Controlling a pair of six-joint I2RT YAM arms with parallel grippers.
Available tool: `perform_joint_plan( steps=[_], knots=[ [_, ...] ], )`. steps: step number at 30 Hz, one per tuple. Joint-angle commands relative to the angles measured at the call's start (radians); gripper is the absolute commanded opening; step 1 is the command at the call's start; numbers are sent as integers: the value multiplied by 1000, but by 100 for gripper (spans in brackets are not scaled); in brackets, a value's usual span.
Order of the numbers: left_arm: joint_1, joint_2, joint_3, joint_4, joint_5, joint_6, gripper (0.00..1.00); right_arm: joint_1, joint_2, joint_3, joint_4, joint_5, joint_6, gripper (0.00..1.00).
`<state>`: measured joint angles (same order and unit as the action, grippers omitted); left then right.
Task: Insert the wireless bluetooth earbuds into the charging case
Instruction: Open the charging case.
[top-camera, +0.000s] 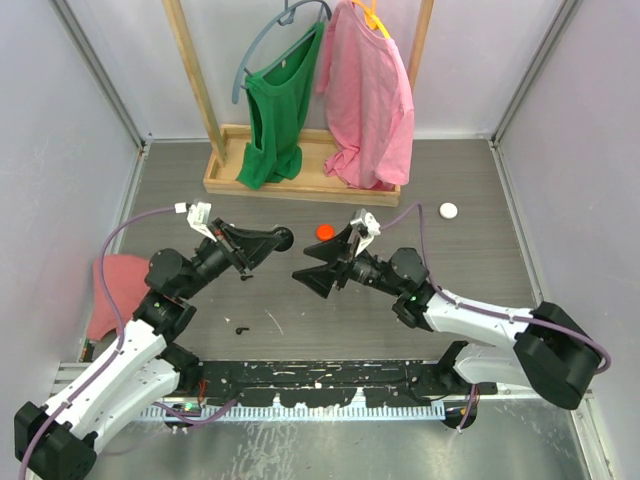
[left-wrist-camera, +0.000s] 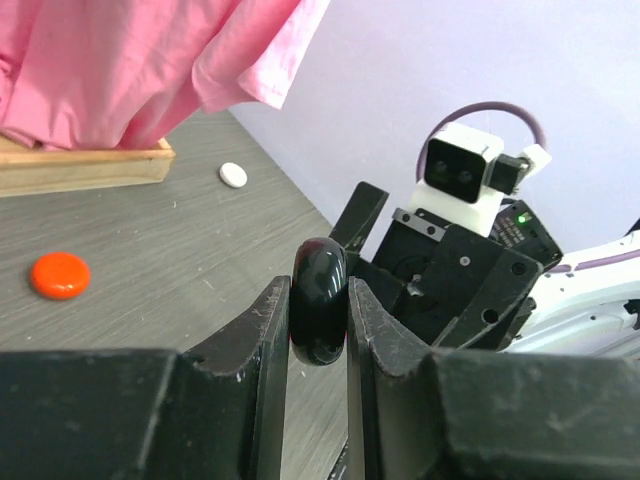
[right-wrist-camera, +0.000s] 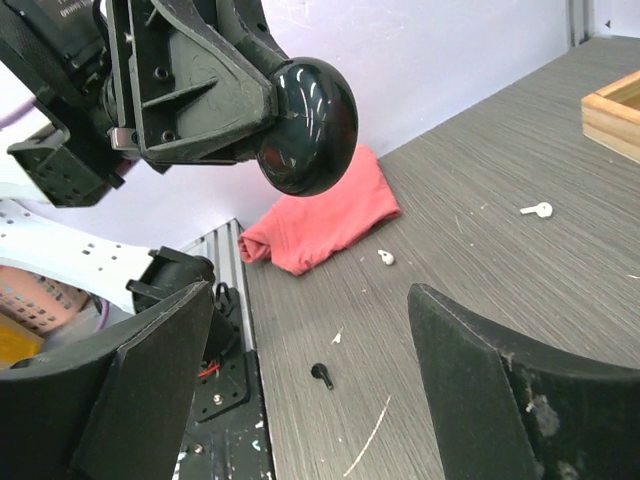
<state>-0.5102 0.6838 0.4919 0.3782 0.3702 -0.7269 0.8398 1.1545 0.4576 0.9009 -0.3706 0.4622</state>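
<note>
My left gripper is shut on a glossy black round charging case, held edge-on above the table. My right gripper faces it from the right, open, with nothing between its fingers. Its tips are just short of the case. A black earbud lies on the table below, near the front rail. Two white earbuds lie farther out on the grey surface.
An orange puck and a white puck lie behind the grippers. A wooden rack base at the back carries green and pink garments. A red cloth lies at the left.
</note>
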Motion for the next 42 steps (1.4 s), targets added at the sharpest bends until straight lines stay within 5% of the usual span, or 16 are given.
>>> perform_joint_plan(
  steps=[1, 24, 42],
  knots=[
    [-14, 4, -22, 228, -3, -73, 3, -15, 44, 5, 267, -43, 98, 83],
    [-131, 89, -30, 399, -44, -75, 3, -74, 168, 103, 544, -139, 270, 61],
    [-143, 102, -4, 389, 13, -74, 4, -123, 193, 95, 624, -262, 326, 27]
  ],
)
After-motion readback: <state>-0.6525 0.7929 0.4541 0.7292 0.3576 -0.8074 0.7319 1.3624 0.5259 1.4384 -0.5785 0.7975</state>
